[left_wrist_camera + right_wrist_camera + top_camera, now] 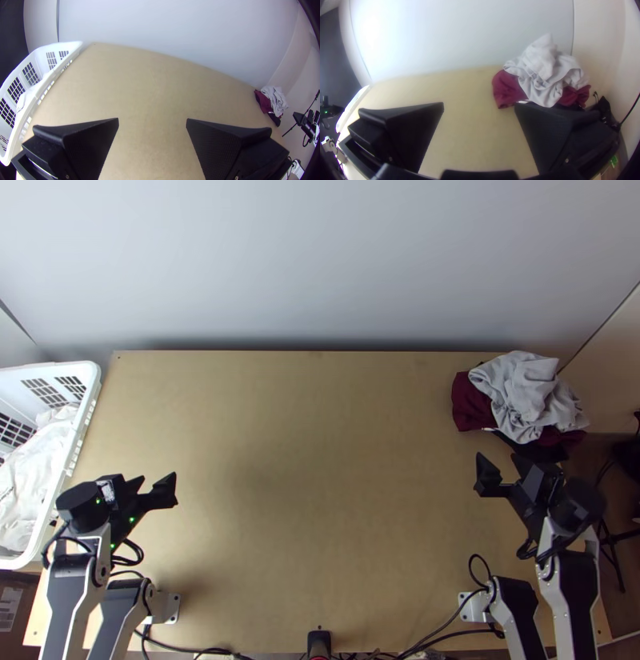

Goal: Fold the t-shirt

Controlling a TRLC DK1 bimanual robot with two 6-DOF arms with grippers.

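In the top view a light grey cloth lies bunched on a dark red cloth at the table's far right corner, with dark cloth under them; which one is the t-shirt I cannot tell. My left gripper is over the table's left side, open and empty, as the left wrist view's gripper also shows. Just nearer than the pile, apart from the grey cloth, my right gripper stands open; the right wrist view has this gripper with nothing between its fingers and the grey cloth beyond.
A white basket holding white cloth stands along the table's left edge. Bare wooden table stretches between the arms. A pale wall rises behind the far edge. Black cables run along the near edge.
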